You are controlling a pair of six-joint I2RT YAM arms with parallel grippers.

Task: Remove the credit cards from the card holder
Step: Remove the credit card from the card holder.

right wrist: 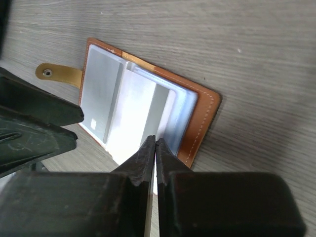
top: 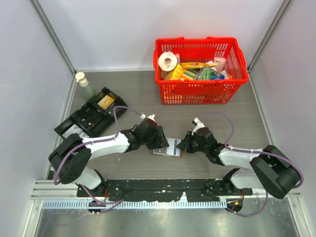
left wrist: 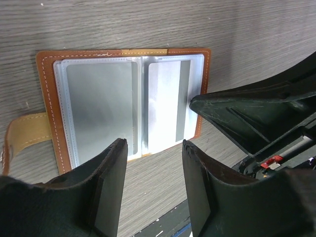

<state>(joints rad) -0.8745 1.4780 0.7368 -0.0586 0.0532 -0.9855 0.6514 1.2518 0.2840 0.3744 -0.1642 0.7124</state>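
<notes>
**Grabbing the first card**

The card holder (top: 167,147) lies open and flat on the table (top: 256,118), near the middle of its near edge, between both claws. Two shiny cards (left wrist: 98,108) are inside it. The right claw (right wrist: 155,144) is pinched tight at one card's edge. I cannot tell if it has caught the card. The left claw (left wrist: 154,148) hangs wide over the holder. Next, I think the right claw must slide that card out sideways while the left claw presses the holder down.
</notes>
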